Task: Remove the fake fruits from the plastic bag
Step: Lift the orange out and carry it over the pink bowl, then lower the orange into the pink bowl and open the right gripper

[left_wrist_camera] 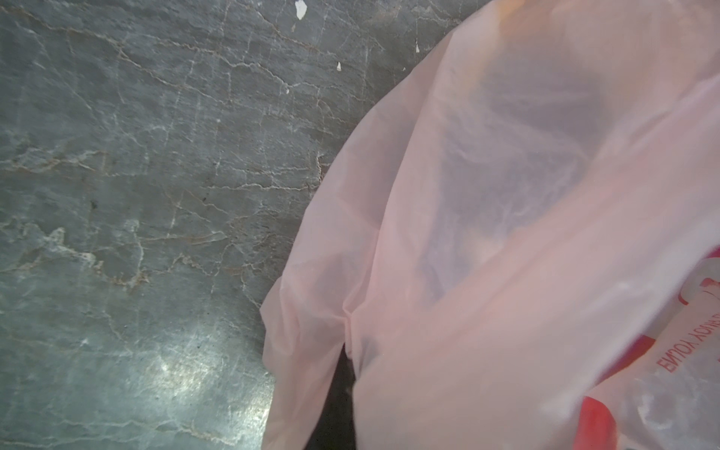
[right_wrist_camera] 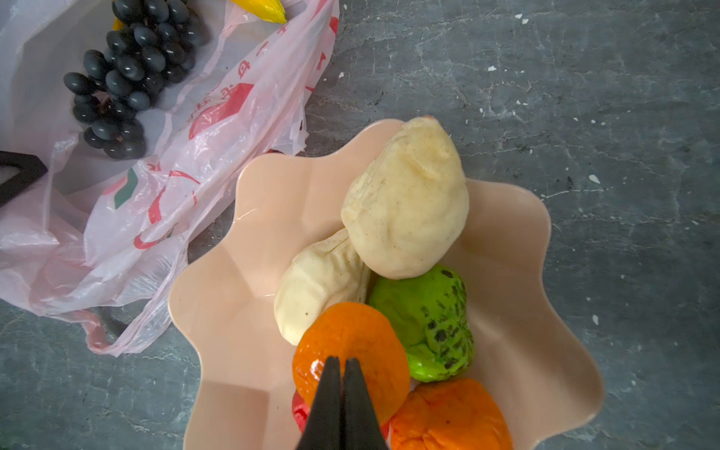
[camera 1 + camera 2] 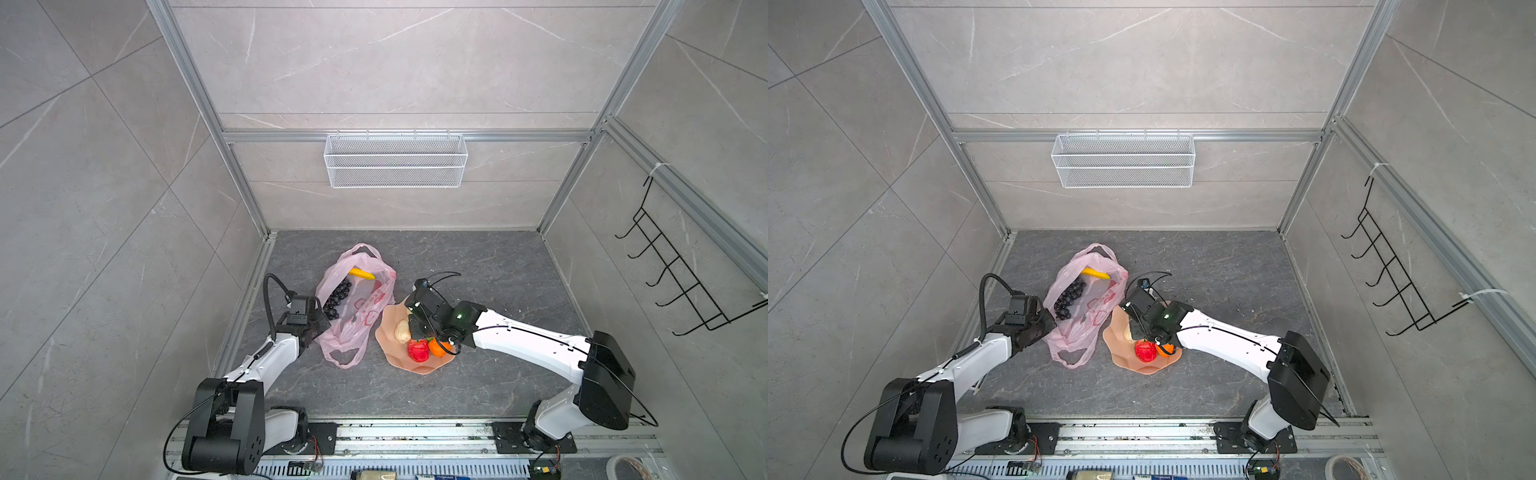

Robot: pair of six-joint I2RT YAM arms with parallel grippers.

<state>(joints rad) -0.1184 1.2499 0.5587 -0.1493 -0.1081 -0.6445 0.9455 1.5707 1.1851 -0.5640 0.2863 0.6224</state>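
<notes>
The pale-pink plastic bag (image 3: 361, 316) lies open on the dark floor, with the yellow banana (image 3: 362, 274) and the dark grape bunch (image 3: 337, 299) inside. My left gripper (image 3: 323, 323) is at the bag's left edge. In the left wrist view the film (image 1: 506, 233) drapes over the jaws and gathers to a pinch. The peach plate (image 2: 241, 311) holds two cream lumps (image 2: 405, 202), a green fruit (image 2: 428, 323), two oranges (image 2: 350, 335) and a red apple (image 3: 418, 350). My right gripper (image 2: 342, 360) hangs shut and empty just above one orange.
A white wire basket (image 3: 395, 160) hangs on the back wall and a black hook rack (image 3: 681, 270) on the right wall. The arms' rail (image 3: 415, 432) runs along the front edge. Bare floor (image 3: 498, 270) lies right of the plate.
</notes>
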